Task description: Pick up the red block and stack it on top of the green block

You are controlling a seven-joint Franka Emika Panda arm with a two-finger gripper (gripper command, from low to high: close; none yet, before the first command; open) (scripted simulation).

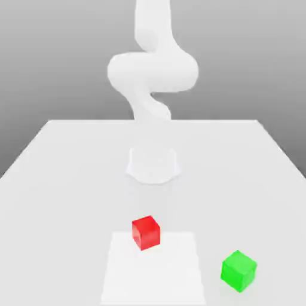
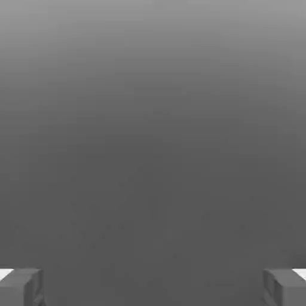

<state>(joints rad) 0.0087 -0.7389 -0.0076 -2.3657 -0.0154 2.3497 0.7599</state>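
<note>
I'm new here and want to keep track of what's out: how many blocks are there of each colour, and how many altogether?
Red block: 1
Green block: 1
Total: 2 blocks

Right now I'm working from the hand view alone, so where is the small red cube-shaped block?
Observer: The red block is on the pale tabletop, seen across the far edge of the bright white square patch.
Operator: And the green cube-shaped block I'm stacking on?
Observer: It sits off that patch, towards the exterior view's right, and nearer that camera than the red one.
Operator: Anything on top of it, or is it free to take the red block?
Observer: Its top face is bare; nothing rests on it.
</note>
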